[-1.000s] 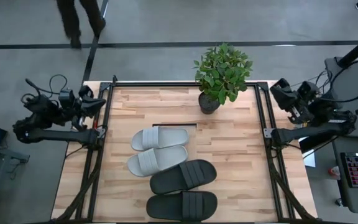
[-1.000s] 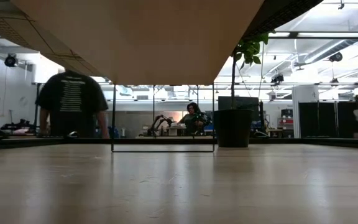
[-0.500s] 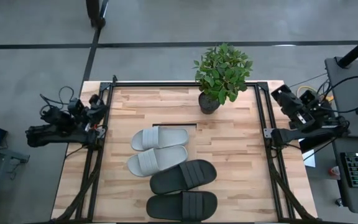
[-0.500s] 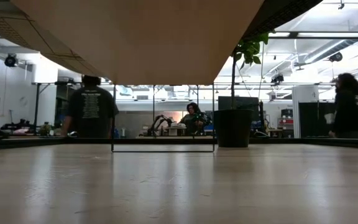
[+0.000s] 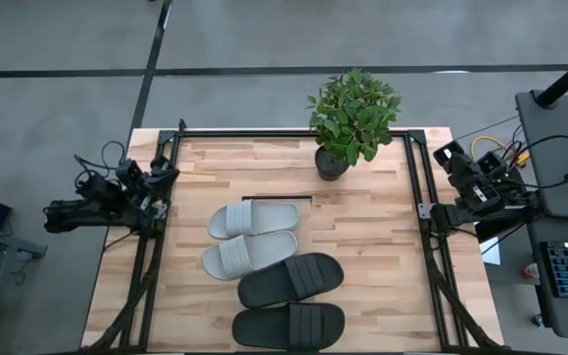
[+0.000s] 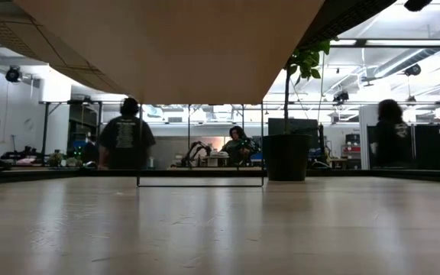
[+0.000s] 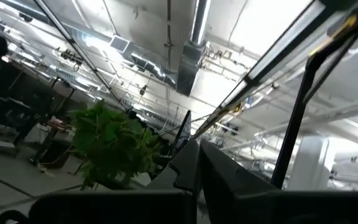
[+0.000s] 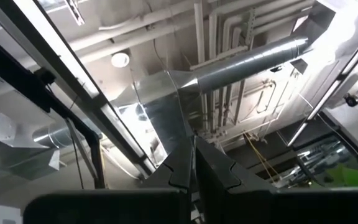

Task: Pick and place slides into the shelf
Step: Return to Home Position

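since a moment ago my left gripper [image 7: 198, 152] is coming down and my right gripper [image 8: 193, 149] is drawing further back off the right edge of the table [image 5: 363, 237], and the people [image 6: 127, 141] beyond it are walking on. the shelf [image 6: 174, 46] is showing only its underside in the low view. from above it is lying mid-table, mostly covered by the slides. they are lying side by side on it, the pale grey pair [image 5: 254, 219] farther, the black pair [image 5: 291, 279] nearer. i am judging them light, soft, bendy foam, matte rather than slippery, best pinched at the wide strap or a sole edge. both my grippers are keeping their fingers pressed together, holding nothing. whether the soles are overhanging the shelf i cannot tell.
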You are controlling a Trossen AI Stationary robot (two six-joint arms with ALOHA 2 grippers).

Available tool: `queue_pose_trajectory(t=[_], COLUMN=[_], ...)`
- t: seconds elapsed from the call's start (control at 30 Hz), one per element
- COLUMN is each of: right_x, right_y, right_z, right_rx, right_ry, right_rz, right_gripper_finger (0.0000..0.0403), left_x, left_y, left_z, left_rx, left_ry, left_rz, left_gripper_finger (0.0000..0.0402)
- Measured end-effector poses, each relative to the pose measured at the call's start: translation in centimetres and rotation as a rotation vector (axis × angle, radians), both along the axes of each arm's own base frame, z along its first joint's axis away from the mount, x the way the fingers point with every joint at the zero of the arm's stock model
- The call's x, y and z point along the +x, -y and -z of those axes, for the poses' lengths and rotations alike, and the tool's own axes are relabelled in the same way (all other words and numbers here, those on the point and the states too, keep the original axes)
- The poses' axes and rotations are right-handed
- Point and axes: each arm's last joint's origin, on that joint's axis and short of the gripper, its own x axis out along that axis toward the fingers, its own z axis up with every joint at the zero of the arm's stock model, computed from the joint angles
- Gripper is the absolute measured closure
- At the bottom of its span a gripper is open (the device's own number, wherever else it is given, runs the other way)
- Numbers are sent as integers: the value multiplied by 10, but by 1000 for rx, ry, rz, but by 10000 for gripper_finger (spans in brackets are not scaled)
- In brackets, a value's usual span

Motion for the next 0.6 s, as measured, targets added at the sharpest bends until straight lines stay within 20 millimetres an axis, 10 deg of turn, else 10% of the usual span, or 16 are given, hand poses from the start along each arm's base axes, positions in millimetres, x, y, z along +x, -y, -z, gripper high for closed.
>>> queue_pose_trajectory(t=[0.6], right_x=[15], right_y=[-2], right_z=[42], right_rx=[26], right_ry=[32], right_rz=[-33], right_gripper_finger=[394], left_x=[13], left_y=[-1], left_z=[34], left_rx=[-47], left_ry=[-9], left_rz=[4], left_gripper_finger=[402])
